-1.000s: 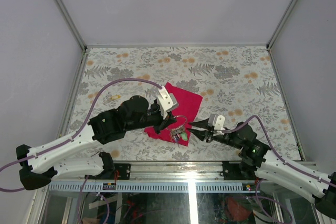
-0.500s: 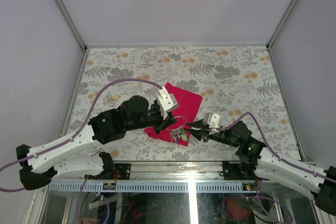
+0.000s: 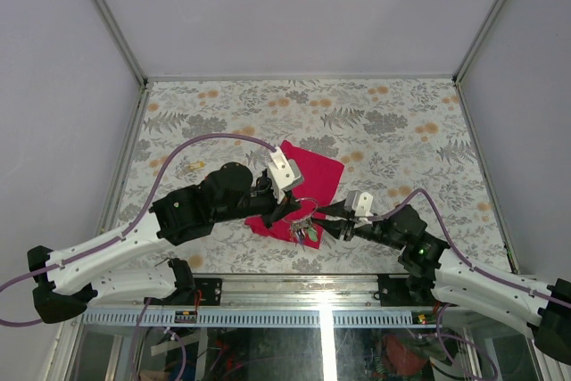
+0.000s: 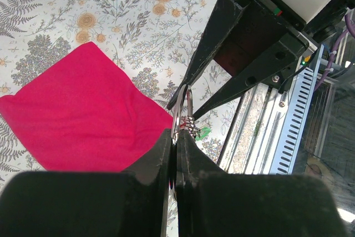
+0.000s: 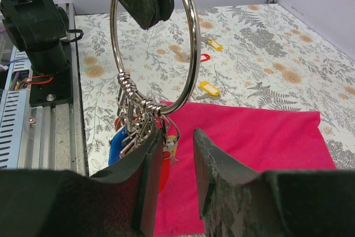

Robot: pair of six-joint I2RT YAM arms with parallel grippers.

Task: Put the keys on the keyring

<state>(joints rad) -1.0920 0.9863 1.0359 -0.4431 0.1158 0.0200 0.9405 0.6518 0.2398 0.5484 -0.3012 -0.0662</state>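
A table (image 3: 401,122) covered in a grey-and-orange floral print sits between plain pale walls, with a magenta cloth (image 4: 83,109) spread near its middle. The left gripper (image 4: 176,142) is clamped tight on the rim of the keyring (image 5: 133,95) and holds the ring upright, so the bunch of keys and coloured tags hangs below its fingertips, over the cloth's near edge. The right gripper (image 5: 176,137) faces it from the other side, fingers apart and gripping nothing. The hanging bunch sits against its left finger (image 5: 150,181), and a small piece dangles into the gap. Beyond the right gripper's fingers, past the cloth, loose keys (image 5: 206,89) with yellow and red tags lie on the print.
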